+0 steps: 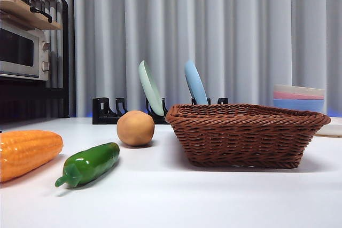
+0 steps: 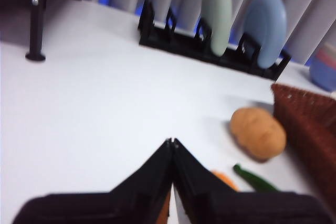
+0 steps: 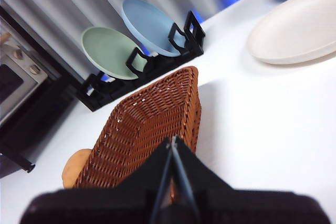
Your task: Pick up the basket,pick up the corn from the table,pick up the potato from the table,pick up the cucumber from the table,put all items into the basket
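Note:
The brown wicker basket (image 1: 246, 133) stands empty on the white table (image 1: 171, 196), right of centre. Left of it sits the round tan potato (image 1: 135, 128). The glossy green cucumber (image 1: 90, 164) lies nearer the front, and the orange-yellow corn (image 1: 26, 152) lies at the far left edge. No arm shows in the front view. My left gripper (image 2: 172, 141) is shut and hovers above the table, with the potato (image 2: 258, 132), cucumber (image 2: 256, 180) and a sliver of corn (image 2: 224, 179) beyond its jaws. My right gripper (image 3: 171, 139) is shut, hanging short of the basket (image 3: 144, 127).
A black dish rack (image 1: 115, 111) at the back holds a green plate (image 1: 151, 87) and a blue plate (image 1: 195, 83). Stacked pastel bowls (image 1: 299, 97) and a white plate (image 3: 296, 27) sit at the back right. A microwave (image 1: 21, 52) on a black shelf stands at the left.

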Tool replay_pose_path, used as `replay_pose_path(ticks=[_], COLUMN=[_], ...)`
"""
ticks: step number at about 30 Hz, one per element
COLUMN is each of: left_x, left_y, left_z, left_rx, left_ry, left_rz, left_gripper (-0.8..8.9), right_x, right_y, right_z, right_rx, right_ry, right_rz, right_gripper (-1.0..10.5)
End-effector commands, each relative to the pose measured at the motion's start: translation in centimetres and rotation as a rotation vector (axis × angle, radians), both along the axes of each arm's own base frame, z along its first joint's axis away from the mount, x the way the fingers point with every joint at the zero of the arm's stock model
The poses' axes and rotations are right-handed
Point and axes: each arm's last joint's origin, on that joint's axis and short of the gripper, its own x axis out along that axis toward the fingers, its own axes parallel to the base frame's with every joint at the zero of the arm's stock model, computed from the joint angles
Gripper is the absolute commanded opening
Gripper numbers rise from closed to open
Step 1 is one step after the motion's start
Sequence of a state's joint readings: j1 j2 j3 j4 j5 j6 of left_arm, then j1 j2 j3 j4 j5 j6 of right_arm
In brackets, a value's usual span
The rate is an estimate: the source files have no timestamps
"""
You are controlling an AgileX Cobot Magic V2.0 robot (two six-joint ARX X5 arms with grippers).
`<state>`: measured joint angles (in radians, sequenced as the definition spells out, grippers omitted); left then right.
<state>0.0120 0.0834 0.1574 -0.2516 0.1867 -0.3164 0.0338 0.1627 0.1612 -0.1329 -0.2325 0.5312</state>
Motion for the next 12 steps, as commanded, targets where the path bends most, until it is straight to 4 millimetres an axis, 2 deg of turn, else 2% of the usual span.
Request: replay_pose_path(ticks=[1,8,12], left_x=[0.2,1.6,3.0], left_y=[0.0,-0.1,-0.3], left_z=[1.7,5.9,7.5], left_rx=[-0.005,0.016,0.049], left_ry=[0.013,0.030,0.071], left_rz=[-0.001,-0.057,-0.136], left_gripper=[-0.05,-0.06,-0.05], right_x=[0.8,4.0,6.4], right_y=[0.0,0.1,0.2], right_z=[1.3,4.8,6.0], right_rx=[-0.035,-0.176,-0.245], right_ry=[0.027,0.095,0.173], right_rz=[0.003,0.041,0.067], right_gripper=[-0.2,-0.2,-0.2])
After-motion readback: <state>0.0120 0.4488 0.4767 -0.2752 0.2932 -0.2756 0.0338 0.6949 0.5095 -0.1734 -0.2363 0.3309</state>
